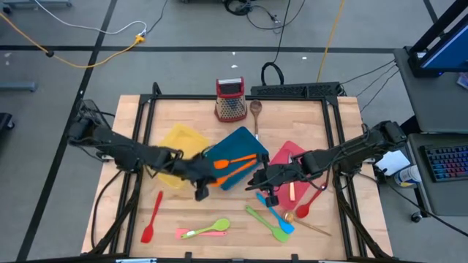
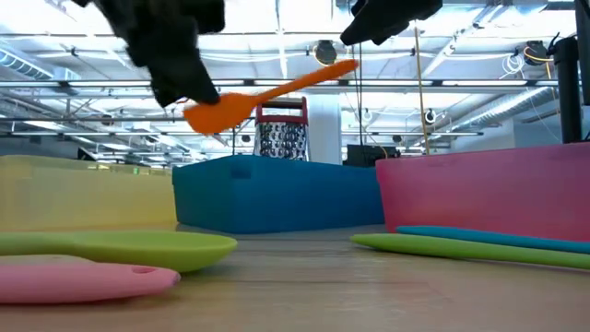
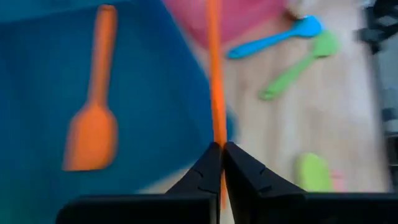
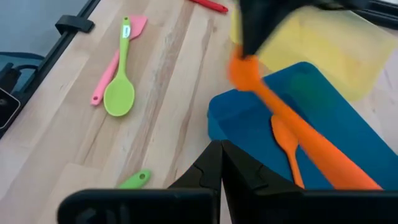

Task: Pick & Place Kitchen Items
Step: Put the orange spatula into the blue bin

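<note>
My left gripper [image 1: 210,169] is shut on an orange utensil [image 2: 277,90] above the teal tray [image 1: 238,142]. Its broad head [image 2: 217,115] is at the fingers and its slim handle [image 3: 214,68] runs away from them. A second orange utensil [image 3: 93,124] lies flat inside the teal tray. My right gripper [image 1: 265,183] is shut and empty above the table between the teal tray and the pink tray [image 1: 289,153]; it also shows in the right wrist view [image 4: 221,155]. My left gripper pinches the orange utensil between its two fingers on the handle next to the broad head [image 3: 217,140]. The handle runs on forward past the fingertips. The utensil is lifted clear of the teal tray, tilted, with its handle end [image 2: 343,66] higher than its head.
A yellow tray [image 1: 179,139] lies left of the teal one. A grater [image 1: 230,98] and a wooden spoon [image 1: 256,113] are at the far edge. Near the front lie a red spatula [image 1: 152,215], a pink spatula with a green spoon [image 1: 208,229], a green spatula [image 1: 267,223], a blue spoon [image 1: 278,217] and a red spoon [image 1: 311,201].
</note>
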Robot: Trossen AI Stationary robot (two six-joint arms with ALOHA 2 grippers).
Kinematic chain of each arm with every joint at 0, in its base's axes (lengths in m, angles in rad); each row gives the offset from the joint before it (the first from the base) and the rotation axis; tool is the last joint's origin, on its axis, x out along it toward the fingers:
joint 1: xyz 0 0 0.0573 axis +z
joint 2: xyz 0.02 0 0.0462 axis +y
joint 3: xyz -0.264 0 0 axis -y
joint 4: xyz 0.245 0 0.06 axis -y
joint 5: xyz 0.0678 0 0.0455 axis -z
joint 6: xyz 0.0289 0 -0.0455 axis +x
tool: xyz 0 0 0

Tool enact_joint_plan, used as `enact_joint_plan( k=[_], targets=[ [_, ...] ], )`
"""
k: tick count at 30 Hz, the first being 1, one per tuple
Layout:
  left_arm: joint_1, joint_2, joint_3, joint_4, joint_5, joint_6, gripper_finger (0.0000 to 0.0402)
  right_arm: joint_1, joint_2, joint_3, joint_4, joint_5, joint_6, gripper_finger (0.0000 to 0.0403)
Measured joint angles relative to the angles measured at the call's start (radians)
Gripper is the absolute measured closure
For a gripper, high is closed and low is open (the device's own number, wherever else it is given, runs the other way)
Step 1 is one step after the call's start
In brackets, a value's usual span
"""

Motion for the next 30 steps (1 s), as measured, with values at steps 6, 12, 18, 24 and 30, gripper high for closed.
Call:
enact_joint_plan(
  k=[6,12,18,24,30],
  targets=[
    [0.148,0.044,0.055,-0.036,0.009,0.048,0.0393,0.0,0.0,-0.01,0.009,-0.001,0.0,0.0403],
    [0.271,0.121,0.053,-0.142,0.086,0.052,0.0397,0.0,0.0,-0.088,0.079,-0.001,0.0,0.0403],
    [0.333,0.191,0.052,-0.203,0.1,0.041,0.0389,-0.003,0.0,-0.19,0.251,-0.001,-0.02,0.0403],
    [0.381,0.227,0.053,-0.168,0.173,0.088,0.0395,-0.003,0.0,-0.245,0.401,-0.001,-0.082,0.0403],
    [0.41,0.245,0.053,-0.137,0.166,0.102,0.0355,-0.003,0.0,-0.274,0.458,-0.001,-0.071,0.0403]
  ],
)
